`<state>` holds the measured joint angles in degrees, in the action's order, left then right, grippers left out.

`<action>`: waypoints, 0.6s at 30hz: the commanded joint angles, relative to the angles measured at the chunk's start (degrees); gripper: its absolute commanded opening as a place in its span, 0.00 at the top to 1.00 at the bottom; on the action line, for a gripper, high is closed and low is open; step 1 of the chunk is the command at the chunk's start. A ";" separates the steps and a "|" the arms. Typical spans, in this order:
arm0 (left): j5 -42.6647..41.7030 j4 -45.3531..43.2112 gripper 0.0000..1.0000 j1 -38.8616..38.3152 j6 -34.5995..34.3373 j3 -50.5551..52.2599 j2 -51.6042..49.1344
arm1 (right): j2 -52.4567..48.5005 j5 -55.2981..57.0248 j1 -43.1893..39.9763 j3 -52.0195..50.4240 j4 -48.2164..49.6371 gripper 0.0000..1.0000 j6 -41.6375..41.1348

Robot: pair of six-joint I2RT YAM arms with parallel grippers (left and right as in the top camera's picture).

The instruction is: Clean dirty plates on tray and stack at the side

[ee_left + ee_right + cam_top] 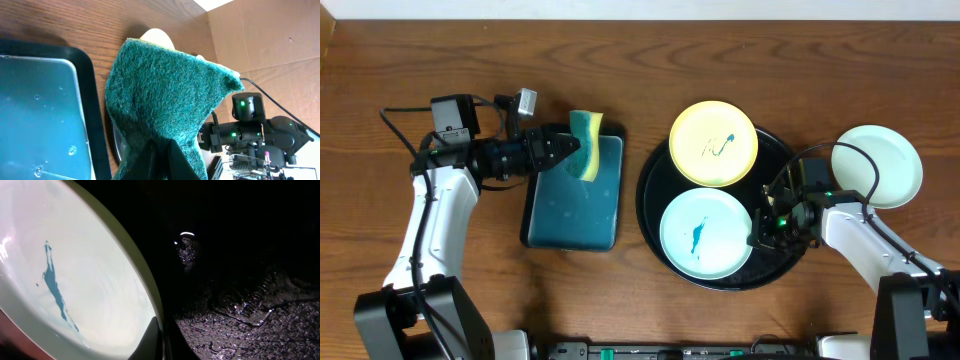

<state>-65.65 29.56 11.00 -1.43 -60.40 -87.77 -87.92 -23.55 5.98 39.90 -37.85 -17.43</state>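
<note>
On the black tray [649, 222] lie a pale yellow plate [713, 143] with a teal scribble and a mint-white plate [704, 234] with a teal smear. Another mint-white plate [878, 166] rests on the wood to the tray's right. My right gripper [761, 226] is shut on the right rim of the smeared plate [75, 280], one finger inside the rim and one outside over the wet tray [240, 255]. My left gripper [563, 150] is shut on the yellow-green sponge [586, 143], holding it above the teal tray. In the left wrist view the sponge [165, 95] fills the middle.
A rectangular teal tray [570, 215] holding water sits left of the black tray. A small grey camera is mounted on the left gripper. Cables run over the black tray's right edge by the right arm.
</note>
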 commanded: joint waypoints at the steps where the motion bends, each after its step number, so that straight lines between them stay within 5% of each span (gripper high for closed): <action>1: -1.18 -0.07 0.93 0.24 0.81 0.17 0.87 | -0.26 1.27 0.50 -0.37 0.42 0.99 -0.55; 18: 2.38 0.76 0.93 0.17 0.72 0.17 0.87 | -0.26 1.27 0.50 -0.37 0.39 0.99 -0.57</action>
<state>-65.17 29.78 11.00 -1.43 -60.40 -87.77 -87.92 -23.53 5.98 39.90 -37.82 -17.41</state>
